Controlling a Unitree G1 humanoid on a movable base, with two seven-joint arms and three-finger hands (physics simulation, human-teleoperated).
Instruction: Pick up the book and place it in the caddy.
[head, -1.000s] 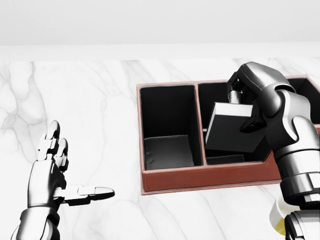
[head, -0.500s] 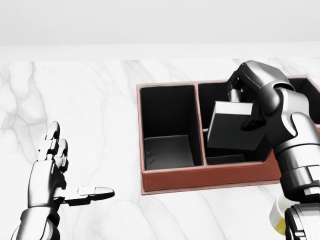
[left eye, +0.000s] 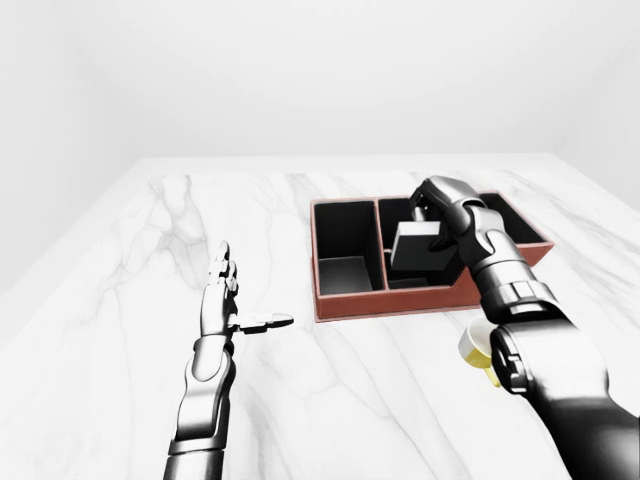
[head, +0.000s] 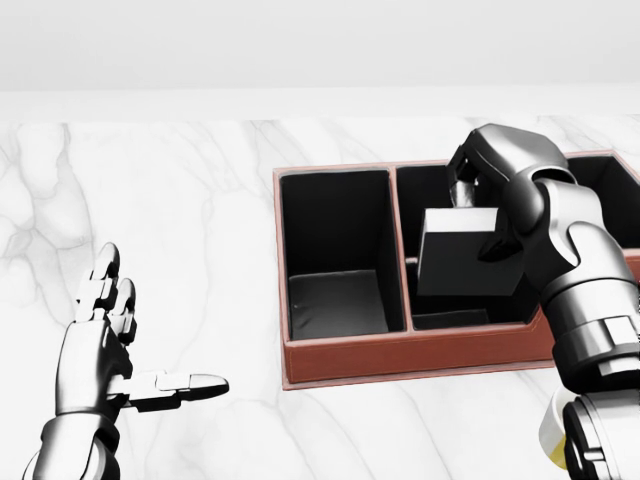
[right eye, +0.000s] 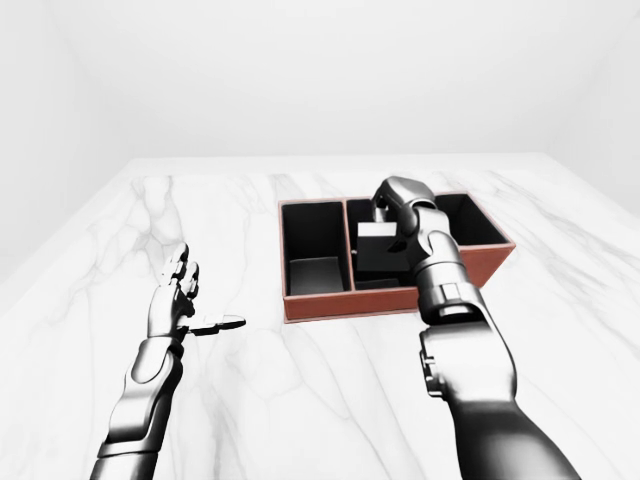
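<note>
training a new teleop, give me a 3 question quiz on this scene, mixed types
1. True or false: the book lies flat on the marble table.
2. Which hand holds the book? A) left hand B) right hand C) neither
3. Fill in: the left hand is open and holds ____.

Key:
1. False; the right hand holds it over the middle compartment of the caddy.
2. B
3. nothing

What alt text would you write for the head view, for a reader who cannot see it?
The robot's right hand holds a dark book over the middle compartment of a brown caddy on a white marble table. The left hand hovers open at the lower left, holding nothing.
</note>
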